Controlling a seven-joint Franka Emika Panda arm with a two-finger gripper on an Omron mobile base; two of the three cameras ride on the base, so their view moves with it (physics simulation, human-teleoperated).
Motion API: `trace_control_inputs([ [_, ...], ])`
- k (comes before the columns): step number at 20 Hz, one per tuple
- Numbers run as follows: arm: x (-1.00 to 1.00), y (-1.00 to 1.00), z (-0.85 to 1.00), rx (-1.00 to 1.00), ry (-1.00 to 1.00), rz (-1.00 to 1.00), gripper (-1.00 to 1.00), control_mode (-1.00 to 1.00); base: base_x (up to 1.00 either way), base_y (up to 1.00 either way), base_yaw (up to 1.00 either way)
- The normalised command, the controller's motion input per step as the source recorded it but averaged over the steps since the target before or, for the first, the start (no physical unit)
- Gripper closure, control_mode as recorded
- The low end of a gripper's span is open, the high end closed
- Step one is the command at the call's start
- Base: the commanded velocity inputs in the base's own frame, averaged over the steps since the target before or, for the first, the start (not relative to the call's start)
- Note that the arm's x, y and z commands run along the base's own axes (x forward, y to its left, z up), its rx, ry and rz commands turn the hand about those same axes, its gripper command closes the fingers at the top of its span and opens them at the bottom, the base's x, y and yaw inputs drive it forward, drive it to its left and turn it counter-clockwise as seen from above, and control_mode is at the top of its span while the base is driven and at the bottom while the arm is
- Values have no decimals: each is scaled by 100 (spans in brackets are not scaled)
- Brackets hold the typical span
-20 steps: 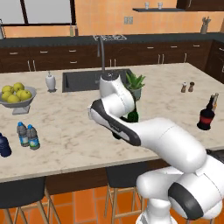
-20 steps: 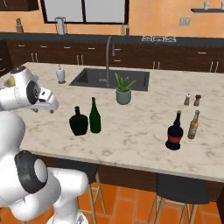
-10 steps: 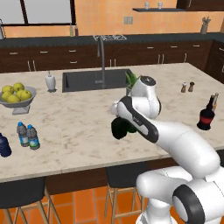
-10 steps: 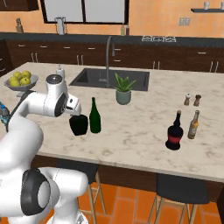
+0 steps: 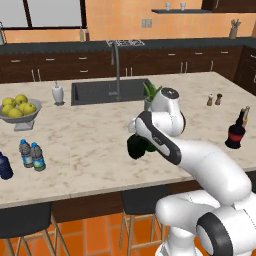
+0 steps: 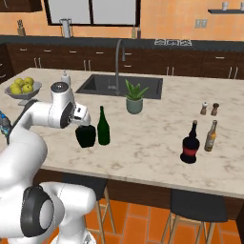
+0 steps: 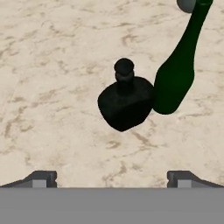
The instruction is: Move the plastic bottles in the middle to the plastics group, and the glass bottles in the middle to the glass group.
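While the gripper [image 7: 112,177] hangs wide open and empty above the counter [image 7: 52,65], the squat black bottle [image 7: 126,103] stands upright below it, seemingly touching the tall green bottle [image 7: 175,83]. Farther right, well apart, stand the red-labelled bottle [image 6: 189,145] and amber bottle [image 6: 210,137].

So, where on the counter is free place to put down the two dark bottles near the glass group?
Bare marble lies between the green bottle and the red-label bottle, in front of the plant. It is crowded where the black bottle stands beside the green one, under the open gripper.
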Motion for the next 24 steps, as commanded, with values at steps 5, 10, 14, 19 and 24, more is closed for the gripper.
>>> trace_control_inputs([
  [5, 42, 1, -7, -1, 0, 1, -100, -100, 0, 0, 0],
  [10, 22, -5, 0, 0, 0, 0, -100, -100, 0, 0, 0],
  [14, 23, -9, -4, 0, 0, -2, -100, -100, 0, 0, 0],
  [19, 26, -4, -15, -1, 0, -1, -100, -100, 0, 0, 0],
  [24, 23, 15, -8, -3, 0, 0, -100, -100, 0, 0, 0],
])
